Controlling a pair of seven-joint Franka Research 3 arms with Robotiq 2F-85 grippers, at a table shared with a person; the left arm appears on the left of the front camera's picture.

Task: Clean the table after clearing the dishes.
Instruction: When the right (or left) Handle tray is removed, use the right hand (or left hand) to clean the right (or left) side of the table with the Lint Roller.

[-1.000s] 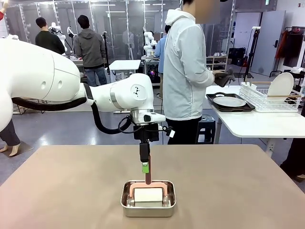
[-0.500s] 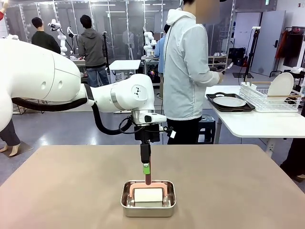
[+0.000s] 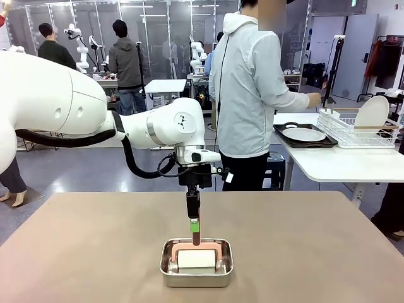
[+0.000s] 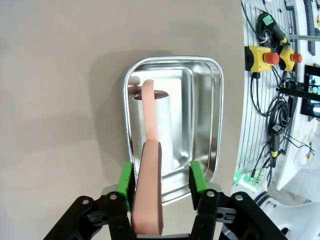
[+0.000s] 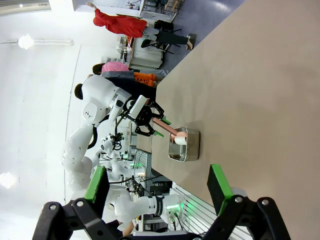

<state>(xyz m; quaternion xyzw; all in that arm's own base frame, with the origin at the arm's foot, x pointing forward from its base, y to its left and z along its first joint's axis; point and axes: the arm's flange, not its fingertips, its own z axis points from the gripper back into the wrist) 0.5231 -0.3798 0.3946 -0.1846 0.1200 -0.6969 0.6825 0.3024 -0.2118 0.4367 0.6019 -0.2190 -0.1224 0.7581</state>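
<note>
The taupe table (image 3: 95,252) carries a steel pan (image 3: 196,270) near its front middle. In the pan lies a white roller (image 3: 196,258) with a pink handle (image 4: 149,165) rising out of it. My left gripper (image 3: 194,225) (image 4: 161,172) hangs straight over the pan, jaws open around the handle; one green pad (image 4: 125,180) touches it and the other stands a little off. My right gripper (image 5: 159,187) is open and holds nothing, high above the table (image 5: 250,75) and far from the pan (image 5: 184,145). A cream plate (image 3: 303,134) lies on a dark tray (image 3: 282,140) on the white side table.
A person (image 3: 249,88) stands behind the table's far edge and reaches a hand (image 3: 314,99) toward a white dish rack (image 3: 353,131) that holds another plate (image 3: 371,113). The white side table (image 3: 341,165) stands at the back right.
My left gripper has sunk a little toward the pan, staying around the pink handle. The person's hand has moved right, toward the dish rack.
</note>
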